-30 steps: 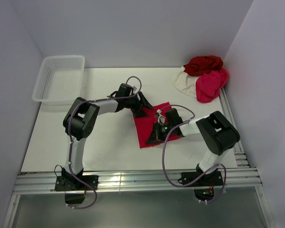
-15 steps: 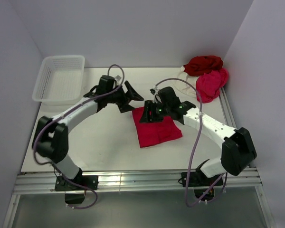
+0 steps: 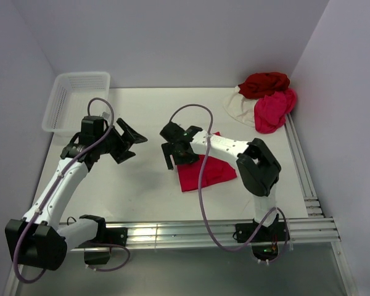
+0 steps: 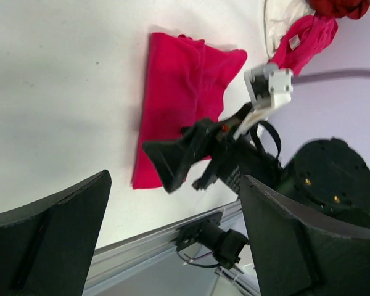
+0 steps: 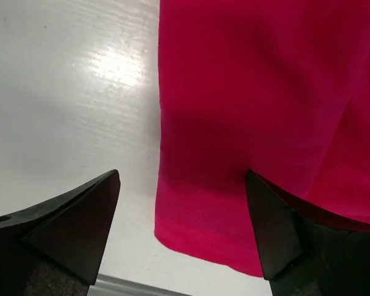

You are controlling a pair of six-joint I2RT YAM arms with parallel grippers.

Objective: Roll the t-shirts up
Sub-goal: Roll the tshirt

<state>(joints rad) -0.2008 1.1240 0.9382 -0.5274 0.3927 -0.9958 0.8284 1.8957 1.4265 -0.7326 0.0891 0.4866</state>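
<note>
The folded crimson t-shirt (image 3: pixel 211 174) lies flat on the table (image 3: pixel 142 188). Its left edge is just under the right gripper (image 3: pixel 168 150), whose jaws are spread wide and hold nothing. The left gripper (image 3: pixel 129 143), well apart to the left, is also spread and empty. Beyond the right gripper, the dark red t-shirt (image 3: pixel 264 83), pink t-shirt (image 3: pixel 272 111) and cream t-shirt (image 3: pixel 237 106) lie heaped. The basket (image 3: pixel 77 102) sits beyond the left gripper.
</note>
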